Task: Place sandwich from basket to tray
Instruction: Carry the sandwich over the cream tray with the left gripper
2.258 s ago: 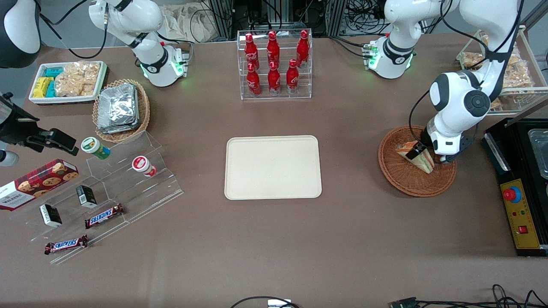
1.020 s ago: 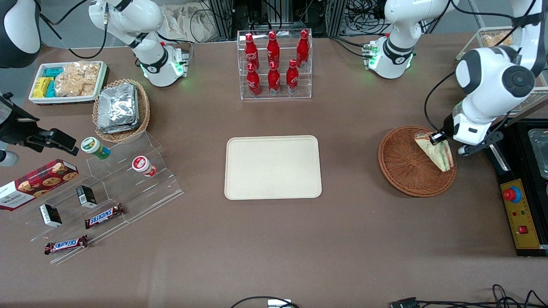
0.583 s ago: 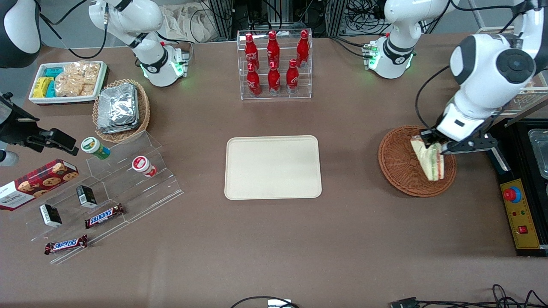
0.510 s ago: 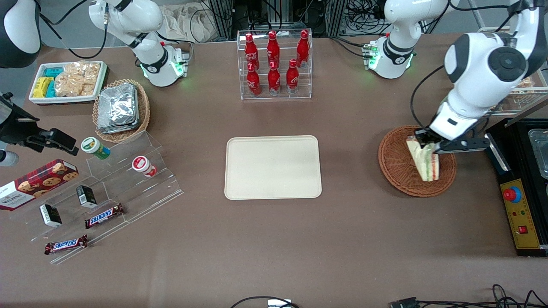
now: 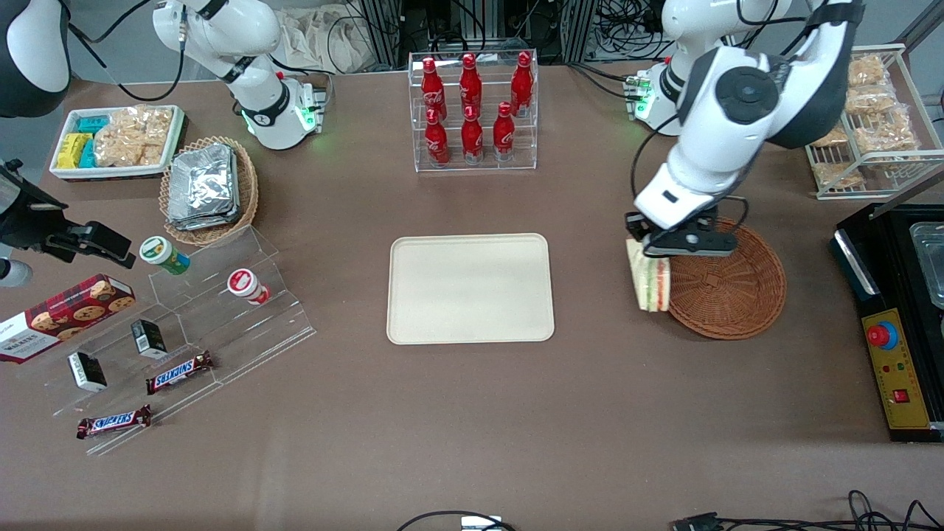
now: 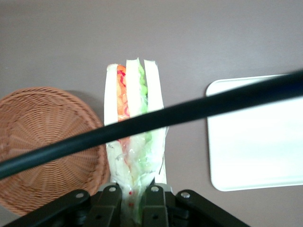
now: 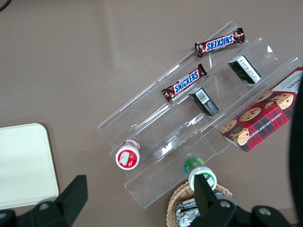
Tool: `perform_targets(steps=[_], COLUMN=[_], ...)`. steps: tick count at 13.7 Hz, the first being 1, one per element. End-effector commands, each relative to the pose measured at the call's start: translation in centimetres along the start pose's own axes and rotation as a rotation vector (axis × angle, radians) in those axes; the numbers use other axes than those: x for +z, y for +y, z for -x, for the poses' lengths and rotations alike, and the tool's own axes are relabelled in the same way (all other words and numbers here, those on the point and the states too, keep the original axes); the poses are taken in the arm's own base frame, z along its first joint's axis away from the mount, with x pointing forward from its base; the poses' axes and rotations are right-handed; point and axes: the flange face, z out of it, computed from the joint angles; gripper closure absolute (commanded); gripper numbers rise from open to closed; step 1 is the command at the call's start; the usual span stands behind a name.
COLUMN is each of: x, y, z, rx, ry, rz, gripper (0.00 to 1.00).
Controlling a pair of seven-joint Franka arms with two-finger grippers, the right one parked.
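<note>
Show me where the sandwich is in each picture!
Front view: the sandwich hangs from the gripper, between the basket and the tray.
Left wrist view: the sandwich is clamped in the gripper.
Right wrist view: not there.
Shared landmark: the tray.

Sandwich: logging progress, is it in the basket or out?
Out. The gripper holds the sandwich in the air over bare table between the basket and the tray.
</note>
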Motion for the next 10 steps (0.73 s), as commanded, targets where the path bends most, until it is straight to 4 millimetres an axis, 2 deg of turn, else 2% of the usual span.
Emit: perform_targets(steps=[1,5,8,10], x=[1.9,4.3,7.9,10.5], y=[4.2,11.8,17.2,19.6], z=[-1.3,-1.4,0.1,0.5], rx=[-0.044,-0.064,-0.031,-0.021], ry=[-0.036,-0.058,-0.068,-0.074], rz=[-0.006,0.025,-0.006,-0.019], gripper=[0.99,0.99,0.98,0.97])
